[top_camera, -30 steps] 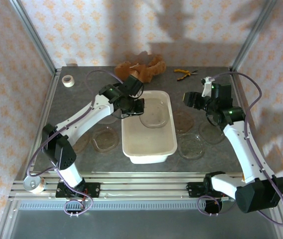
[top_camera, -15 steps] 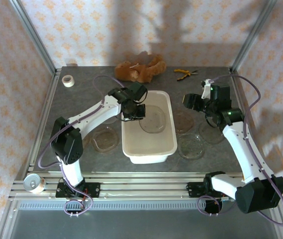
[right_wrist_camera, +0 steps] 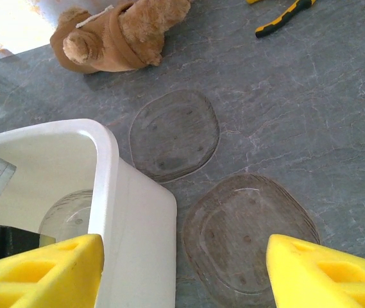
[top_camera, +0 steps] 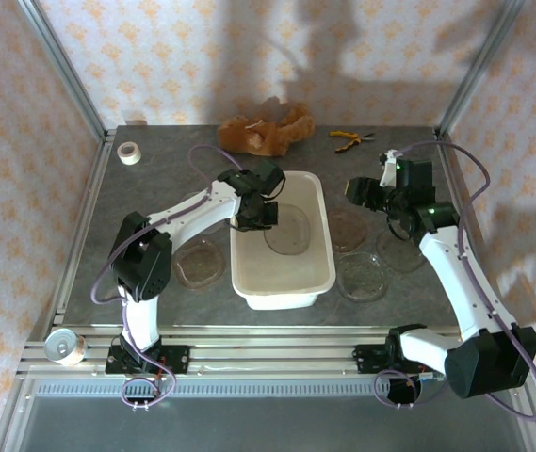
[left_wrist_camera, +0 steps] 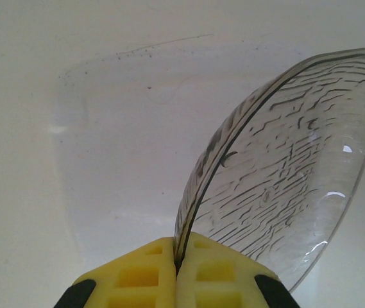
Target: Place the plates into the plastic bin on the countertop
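Plate [left_wrist_camera: 285, 160], tilted on edge inside the plastic bin [top_camera: 282, 282]: your left gripper [left_wrist_camera: 177, 256] is clamped on its rim, the disc rising toward 1 o'clock. Your right gripper [right_wrist_camera: 182, 269], jaws apart, hovers nearest the loose plates [top_camera: 362, 275] at the bin's 3 o'clock.

Overhead rear view, 2 wrist close-ups, bin [top_camera: 286, 292] shared
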You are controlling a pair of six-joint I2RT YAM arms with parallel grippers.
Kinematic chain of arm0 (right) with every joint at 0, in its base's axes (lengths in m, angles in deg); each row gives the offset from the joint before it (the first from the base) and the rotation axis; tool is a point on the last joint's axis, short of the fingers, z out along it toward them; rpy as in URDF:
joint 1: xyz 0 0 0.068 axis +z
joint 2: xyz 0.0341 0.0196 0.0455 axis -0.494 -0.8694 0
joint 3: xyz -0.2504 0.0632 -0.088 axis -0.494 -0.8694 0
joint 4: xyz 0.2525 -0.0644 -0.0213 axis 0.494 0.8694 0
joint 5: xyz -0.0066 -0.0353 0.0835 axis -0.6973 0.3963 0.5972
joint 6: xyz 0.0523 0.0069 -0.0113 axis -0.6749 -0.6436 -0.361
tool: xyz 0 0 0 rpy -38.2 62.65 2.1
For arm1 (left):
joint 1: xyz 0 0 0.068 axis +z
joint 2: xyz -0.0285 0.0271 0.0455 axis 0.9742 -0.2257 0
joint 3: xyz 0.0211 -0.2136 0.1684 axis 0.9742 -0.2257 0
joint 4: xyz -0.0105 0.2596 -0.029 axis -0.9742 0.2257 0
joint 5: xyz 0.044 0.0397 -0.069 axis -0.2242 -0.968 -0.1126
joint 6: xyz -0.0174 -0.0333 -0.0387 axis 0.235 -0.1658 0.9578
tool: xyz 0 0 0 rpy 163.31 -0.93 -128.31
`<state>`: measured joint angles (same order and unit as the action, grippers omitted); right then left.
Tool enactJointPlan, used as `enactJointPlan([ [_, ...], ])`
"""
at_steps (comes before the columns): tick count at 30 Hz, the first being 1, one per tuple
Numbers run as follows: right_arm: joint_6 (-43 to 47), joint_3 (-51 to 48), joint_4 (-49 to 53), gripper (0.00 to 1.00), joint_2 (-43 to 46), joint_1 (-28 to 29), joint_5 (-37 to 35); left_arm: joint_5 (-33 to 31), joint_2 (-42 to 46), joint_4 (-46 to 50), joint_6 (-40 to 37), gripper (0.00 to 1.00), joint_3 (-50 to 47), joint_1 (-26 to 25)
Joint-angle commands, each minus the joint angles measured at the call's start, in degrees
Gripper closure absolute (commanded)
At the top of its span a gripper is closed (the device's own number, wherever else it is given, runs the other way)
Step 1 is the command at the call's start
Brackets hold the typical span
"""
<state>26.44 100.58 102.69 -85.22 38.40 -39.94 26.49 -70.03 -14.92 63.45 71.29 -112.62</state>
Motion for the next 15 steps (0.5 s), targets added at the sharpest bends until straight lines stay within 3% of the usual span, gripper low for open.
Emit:
enactJointPlan([
  [1,-0.34,-0.3,-0.71,0.33,-0.42,-0.29,-1.78,-2.5,-2.22,-1.5,-0.8,1.0,-0.56,-0.55],
  [15,0.57,-0.38,-0.62,0.33,-3.79,-0.27,-1.95,-5.15,-7.96,-0.54,1.24,1.0,1.53,-0.55],
])
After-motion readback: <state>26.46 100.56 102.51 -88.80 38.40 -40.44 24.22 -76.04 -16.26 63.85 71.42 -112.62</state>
